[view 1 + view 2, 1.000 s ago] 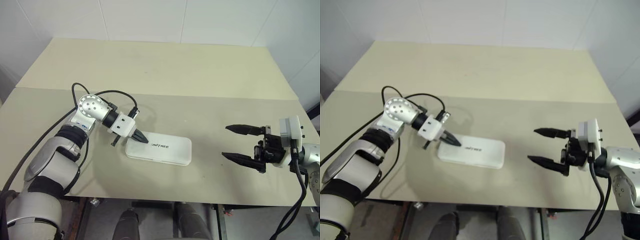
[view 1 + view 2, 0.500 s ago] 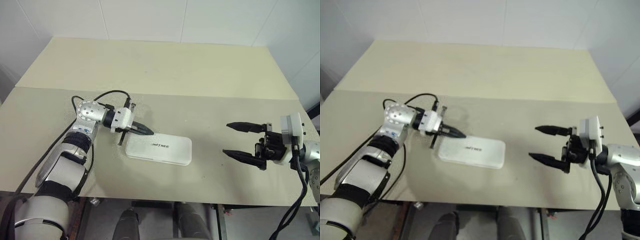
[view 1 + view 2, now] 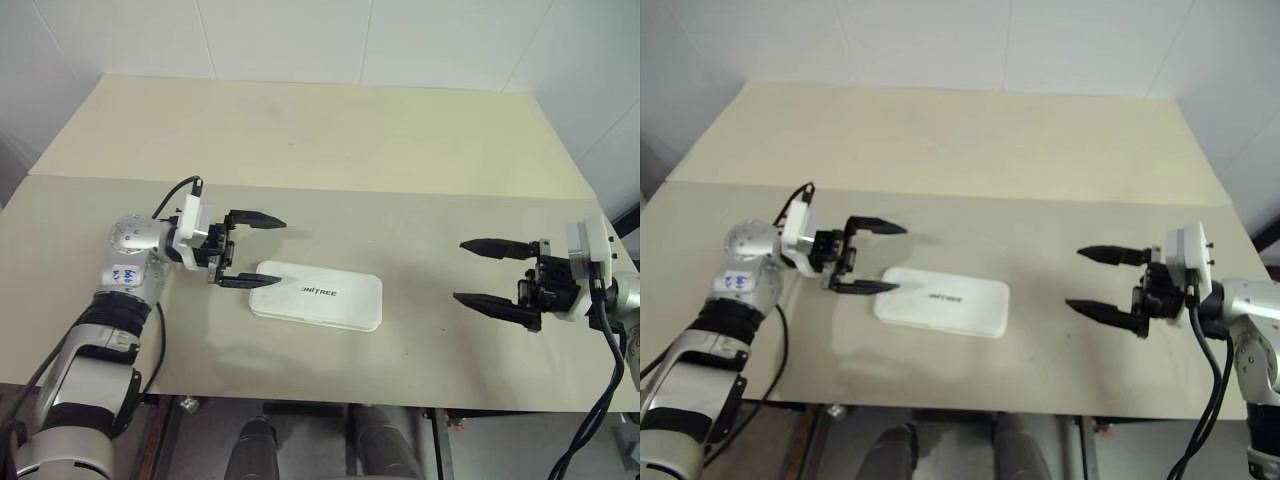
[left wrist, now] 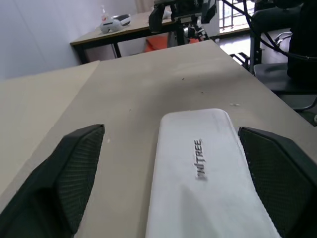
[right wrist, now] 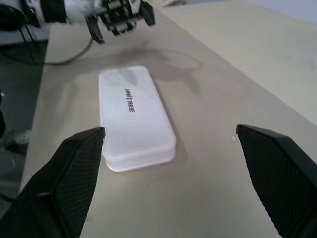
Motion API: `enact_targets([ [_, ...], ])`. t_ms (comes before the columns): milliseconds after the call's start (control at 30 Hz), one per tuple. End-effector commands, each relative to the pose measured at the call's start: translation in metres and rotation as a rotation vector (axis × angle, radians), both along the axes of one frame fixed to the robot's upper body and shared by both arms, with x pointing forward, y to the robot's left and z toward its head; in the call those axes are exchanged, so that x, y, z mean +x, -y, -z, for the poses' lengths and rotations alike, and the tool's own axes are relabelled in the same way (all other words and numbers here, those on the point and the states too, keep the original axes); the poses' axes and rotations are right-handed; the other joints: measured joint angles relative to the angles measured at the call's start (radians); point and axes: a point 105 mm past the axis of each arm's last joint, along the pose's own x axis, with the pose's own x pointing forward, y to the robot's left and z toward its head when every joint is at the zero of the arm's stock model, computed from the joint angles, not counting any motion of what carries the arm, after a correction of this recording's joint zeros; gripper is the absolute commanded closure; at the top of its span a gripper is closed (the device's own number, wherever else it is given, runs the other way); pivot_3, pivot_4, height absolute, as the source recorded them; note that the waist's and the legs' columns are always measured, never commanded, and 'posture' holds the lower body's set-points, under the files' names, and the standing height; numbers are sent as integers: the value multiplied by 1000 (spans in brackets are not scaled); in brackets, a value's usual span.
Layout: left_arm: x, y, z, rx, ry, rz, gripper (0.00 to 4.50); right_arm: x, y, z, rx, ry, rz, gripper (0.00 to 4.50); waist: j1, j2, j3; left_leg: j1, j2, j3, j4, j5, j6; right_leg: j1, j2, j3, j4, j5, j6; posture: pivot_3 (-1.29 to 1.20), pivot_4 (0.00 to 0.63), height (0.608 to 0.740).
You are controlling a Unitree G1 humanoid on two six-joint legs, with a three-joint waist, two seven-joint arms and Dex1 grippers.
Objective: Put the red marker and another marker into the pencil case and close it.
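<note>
On the left, the left claw (image 3: 248,250) hangs just off the left end of the pencil case (image 3: 317,301), its two black fingers spread wide apart, gripping nothing. The white case lies shut and flat on the beige table (image 3: 320,150). Well to the right, the right claw (image 3: 480,272) hovers, fingers likewise wide apart and empty.

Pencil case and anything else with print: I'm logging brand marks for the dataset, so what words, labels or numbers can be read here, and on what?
"UNITREE": dark lettering on the closed lid of the white pencil case, lying on the table.
Blue sticker on the left arm's wrist housing: its marks are too small to read.
No other readable text.
</note>
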Motion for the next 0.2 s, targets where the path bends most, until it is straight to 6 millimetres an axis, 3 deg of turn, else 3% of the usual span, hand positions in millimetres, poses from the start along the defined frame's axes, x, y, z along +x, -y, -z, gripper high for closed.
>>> enact_targets([
  [33, -6, -17, -5, 52, 25, 30, 41, -8, -12, -5, 34, 35, -14, 0, 2, 0, 0, 0, 0, 0, 0, 0, 0, 0, 0, 0, 0, 0, -1, 0, 150, 740],
  [200, -3, -19, -11, 30, 93, 4, 41, -14, -17, 6, 67, 11, 12, 0, 4, 0, 0, -2, 0, 0, 0, 0, 0, 0, 0, 0, -2, 0, 1, 0, 150, 740],
])
